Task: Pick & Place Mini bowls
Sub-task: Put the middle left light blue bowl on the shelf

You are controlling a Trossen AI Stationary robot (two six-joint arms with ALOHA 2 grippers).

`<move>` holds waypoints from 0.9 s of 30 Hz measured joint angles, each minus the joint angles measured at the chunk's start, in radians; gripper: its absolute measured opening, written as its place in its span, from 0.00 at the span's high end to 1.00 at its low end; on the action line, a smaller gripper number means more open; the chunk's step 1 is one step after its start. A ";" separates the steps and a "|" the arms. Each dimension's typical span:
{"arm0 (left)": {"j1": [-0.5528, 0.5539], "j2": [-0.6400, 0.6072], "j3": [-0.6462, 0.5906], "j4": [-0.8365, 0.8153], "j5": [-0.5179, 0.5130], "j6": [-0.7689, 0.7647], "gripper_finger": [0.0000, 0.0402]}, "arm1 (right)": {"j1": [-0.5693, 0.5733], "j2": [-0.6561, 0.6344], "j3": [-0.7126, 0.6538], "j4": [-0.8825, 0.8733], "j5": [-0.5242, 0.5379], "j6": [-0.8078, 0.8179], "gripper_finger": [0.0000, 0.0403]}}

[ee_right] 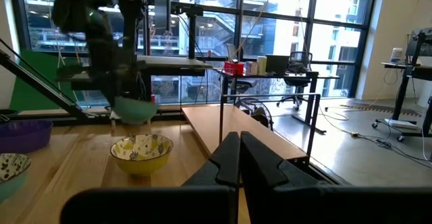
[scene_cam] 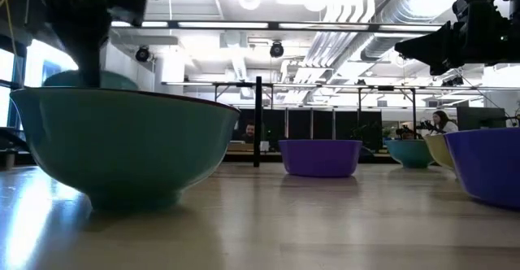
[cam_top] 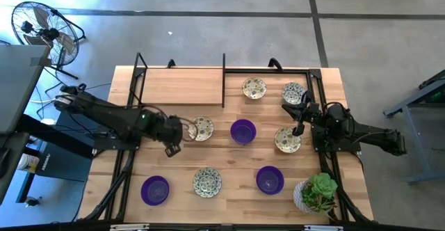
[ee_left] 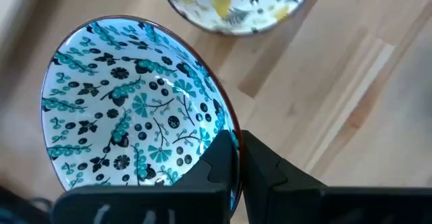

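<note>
Several small bowls stand on their feet on the wooden table (cam_top: 229, 158): cream patterned ones (cam_top: 254, 88) (cam_top: 293, 92) (cam_top: 207, 182) and three purple ones (cam_top: 243, 130) (cam_top: 270, 179) (cam_top: 155, 190). My left gripper (cam_top: 175, 138) (ee_left: 237, 162) is left of centre, shut on a teal-patterned bowl (ee_left: 128, 109) (ee_right: 132, 109). A yellow-patterned bowl (cam_top: 202, 128) (ee_right: 142, 153) sits just beside it. My right gripper (cam_top: 300, 125) (ee_right: 239, 158) is shut and raised near a cream bowl (cam_top: 287, 140) on the right, touching nothing. My left gripper holds the teal-patterned bowl by its rim (ee_left: 233, 140), one finger (ee_left: 219, 158) inside the bowl and one (ee_left: 266, 162) outside its wall. In the right wrist view the bowl hangs clear above the table under the gripper.
A black metal frame (cam_top: 224, 78) and a wooden board (cam_top: 181, 86) occupy the far side. A green plant in a white pot (cam_top: 316, 193) stands at the near right corner. Bare wood lies between the bowl rows, around (cam_top: 174, 168).
</note>
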 joint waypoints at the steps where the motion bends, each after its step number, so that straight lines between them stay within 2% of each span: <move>1: 0.027 0.000 0.015 -0.004 -0.010 0.035 0.98 | 0.000 0.000 0.000 0.000 0.000 0.000 1.00; 9: 0.320 0.000 0.091 -0.003 -0.068 0.330 0.98 | 0.000 0.000 0.000 0.000 0.000 0.000 1.00; 11: 0.401 0.000 0.093 0.039 -0.079 0.415 0.98 | 0.000 0.000 0.000 0.000 0.000 0.000 1.00; 13: 0.484 0.015 0.096 0.103 -0.069 0.499 0.98 | 0.000 0.000 0.000 0.000 0.000 0.000 1.00; 18: 0.658 0.106 0.094 0.202 0.036 0.661 0.99 | 0.000 0.000 0.000 0.000 0.000 0.000 1.00; 22: 0.756 0.180 0.094 0.216 0.051 0.737 0.99 | 0.000 0.000 0.000 0.000 0.000 0.000 1.00; 27: 0.811 0.222 0.094 0.249 0.046 0.789 0.99 | 0.000 0.000 0.000 0.000 0.000 0.000 1.00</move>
